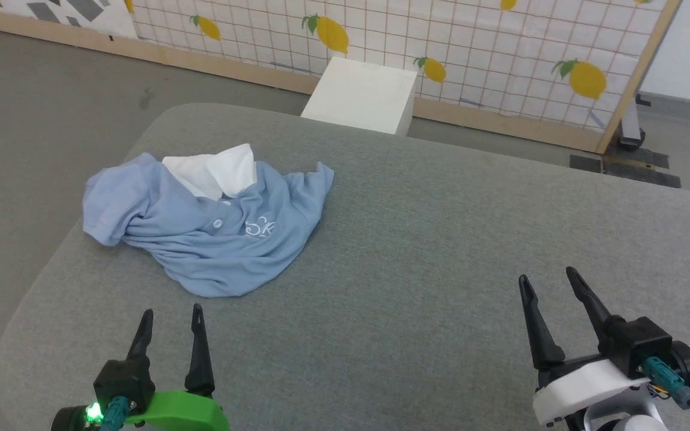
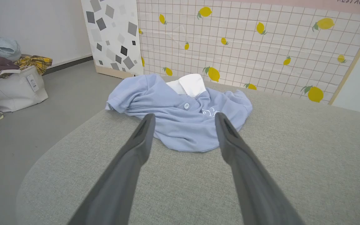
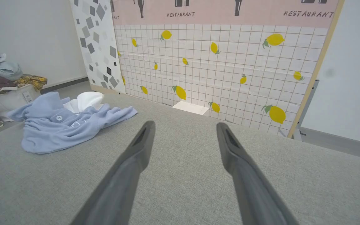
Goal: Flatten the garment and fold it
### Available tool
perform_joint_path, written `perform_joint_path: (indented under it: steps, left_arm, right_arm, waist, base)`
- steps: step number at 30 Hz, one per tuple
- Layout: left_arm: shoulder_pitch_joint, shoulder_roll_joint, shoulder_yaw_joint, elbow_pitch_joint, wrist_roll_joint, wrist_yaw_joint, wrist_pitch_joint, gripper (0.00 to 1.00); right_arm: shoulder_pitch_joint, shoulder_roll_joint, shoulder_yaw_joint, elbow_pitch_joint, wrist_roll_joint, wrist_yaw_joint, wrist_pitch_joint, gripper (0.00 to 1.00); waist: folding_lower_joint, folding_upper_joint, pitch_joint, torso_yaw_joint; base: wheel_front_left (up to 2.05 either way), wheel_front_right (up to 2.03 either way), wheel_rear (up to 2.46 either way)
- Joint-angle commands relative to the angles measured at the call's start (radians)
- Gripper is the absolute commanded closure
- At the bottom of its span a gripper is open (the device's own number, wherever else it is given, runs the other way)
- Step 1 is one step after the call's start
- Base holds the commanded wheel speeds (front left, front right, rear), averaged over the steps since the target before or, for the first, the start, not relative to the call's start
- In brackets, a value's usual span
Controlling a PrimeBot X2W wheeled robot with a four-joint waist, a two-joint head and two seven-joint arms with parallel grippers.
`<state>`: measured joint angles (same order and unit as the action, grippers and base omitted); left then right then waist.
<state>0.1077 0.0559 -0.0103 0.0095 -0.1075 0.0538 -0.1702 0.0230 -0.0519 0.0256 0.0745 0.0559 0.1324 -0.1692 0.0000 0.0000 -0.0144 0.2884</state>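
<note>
Blue and bunched up, the garment (image 1: pixel 213 239) lies in a heap on the grey cloth desk (image 1: pixel 441 239). It is straight ahead of the left hand (image 1: pixel 172 309), a little past its fingertips and not touching them. Its white collar (image 1: pixel 219 170) sticks up on the side far from that hand. A small white button and a curly white mark show on the chest; the mark is partly folded, so I cannot read it. The left hand has its two dark fingers spread apart and holds nothing. The right hand (image 1: pixel 547 274) is spread wide too and holds nothing. The garment is well apart from it, ahead and off to its left. Straight ahead of the right hand, past the far edge of the desk, a white box (image 1: pixel 363 93) stands by a wall with yellow lemons (image 1: pixel 501 54)
</note>
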Motion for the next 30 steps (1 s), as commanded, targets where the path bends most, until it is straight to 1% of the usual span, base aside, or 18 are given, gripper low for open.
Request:
perform_joint_path:
  steps: [1, 19, 30]
  left_arm:
    - [0.019, -0.004, 0.003, 0.003, -0.014, 0.001, -0.013, 0.0]
    - [0.044, -0.005, 0.012, 0.005, -0.025, -0.009, -0.05, 0.0]
    - [0.059, -0.005, 0.018, 0.006, -0.037, -0.003, -0.075, 0.0]
  right_arm:
    - [0.012, 0.001, 0.004, 0.005, 0.009, -0.001, -0.014, 0.0]
    - [0.012, 0.001, 0.034, 0.035, 0.033, -0.001, -0.051, 0.0]
    - [0.002, 0.002, 0.042, 0.056, 0.044, -0.002, -0.076, 0.0]
  waist:
    - [0.0, 0.0, -0.005, 0.017]
    - [0.0, 0.0, -0.014, 0.135]
    - [0.0, 0.0, -0.013, 0.193]
  base:
    - [0.0, 0.0, 0.0]
    - [0.0, 0.0, 0.0]
    - [0.0, 0.0, 0.0]
